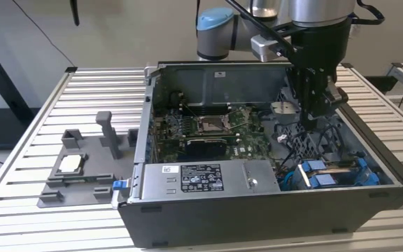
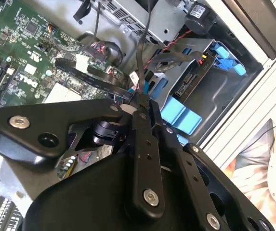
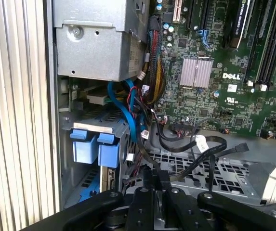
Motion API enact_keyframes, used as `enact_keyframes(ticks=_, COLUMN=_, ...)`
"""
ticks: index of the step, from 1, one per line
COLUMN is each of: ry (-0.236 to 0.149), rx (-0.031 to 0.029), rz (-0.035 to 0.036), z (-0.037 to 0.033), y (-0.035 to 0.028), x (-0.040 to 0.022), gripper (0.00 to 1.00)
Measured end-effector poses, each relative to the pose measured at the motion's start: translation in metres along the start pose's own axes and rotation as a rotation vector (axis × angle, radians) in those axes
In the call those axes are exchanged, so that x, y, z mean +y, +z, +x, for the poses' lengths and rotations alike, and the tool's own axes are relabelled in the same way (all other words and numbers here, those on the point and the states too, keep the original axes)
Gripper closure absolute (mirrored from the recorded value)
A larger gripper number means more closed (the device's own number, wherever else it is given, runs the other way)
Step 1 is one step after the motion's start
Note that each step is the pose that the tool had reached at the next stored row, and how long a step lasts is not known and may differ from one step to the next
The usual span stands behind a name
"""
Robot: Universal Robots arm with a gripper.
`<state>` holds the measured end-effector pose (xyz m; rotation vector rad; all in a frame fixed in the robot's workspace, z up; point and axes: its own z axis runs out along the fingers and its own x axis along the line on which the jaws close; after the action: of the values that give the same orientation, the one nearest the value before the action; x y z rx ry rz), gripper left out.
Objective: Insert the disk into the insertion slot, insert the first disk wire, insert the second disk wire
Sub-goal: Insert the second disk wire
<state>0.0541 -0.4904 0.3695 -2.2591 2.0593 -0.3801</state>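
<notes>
Entry, as I read my feeds.

Disk [image 3: 110, 179]: seated edge-on in the insertion slot [image 3: 87, 126], under its blue clips [image 3: 97, 149]. This is the near corner of the open case [image 1: 257, 220], at the exterior view's right. I judge that step done.

Jaws: pressed together, pinching a thin black wire [image 2: 140, 53] that runs up from their tips in the second wrist view. The arm [image 1: 320, 52] hangs down inside the case near the slot, I judge so that the wire's end can reach the disk's exposed end.

Grey stand [image 1: 82, 176]: on the slatted surface [image 1: 40, 105], right beside the case at the exterior view's left, idle.
</notes>
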Motion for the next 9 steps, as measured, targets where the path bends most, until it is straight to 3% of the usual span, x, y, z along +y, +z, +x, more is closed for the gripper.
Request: enact_keyframes(ticks=9, ry=0.000, rx=0.0004, rz=0.0000, z=0.0000, y=0.0000, x=0.0000, gripper=0.84)
